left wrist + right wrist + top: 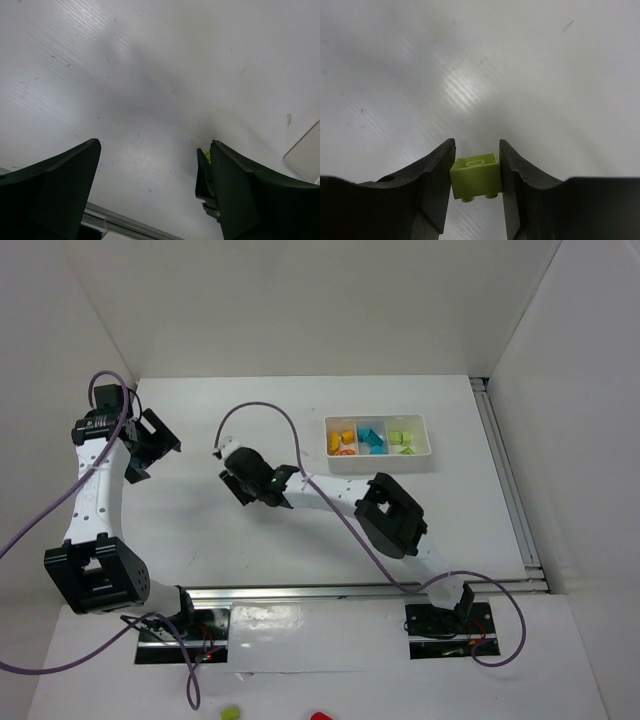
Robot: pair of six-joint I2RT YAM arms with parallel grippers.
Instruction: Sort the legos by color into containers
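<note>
My right gripper (224, 454) (476, 143) is shut on a lime green lego (476, 176), held between both pads just above the white table, left of centre. The white three-compartment tray (428, 440) stands at the back right; it holds orange legos (343, 440) on the left, cyan legos (371, 437) in the middle and lime green legos (402, 438) on the right. My left gripper (155, 445) (152, 150) is open at the far left, with nothing between its jaws. A sliver of lime green (206, 153) shows behind its right finger.
Aluminium rails run along the table's right edge (510, 490) and front edge (370, 590). White walls close in the back and sides. The right arm's purple cable (300, 450) loops over the table's middle. A green bit (230, 712) and a red bit (320, 717) lie in front of the bases.
</note>
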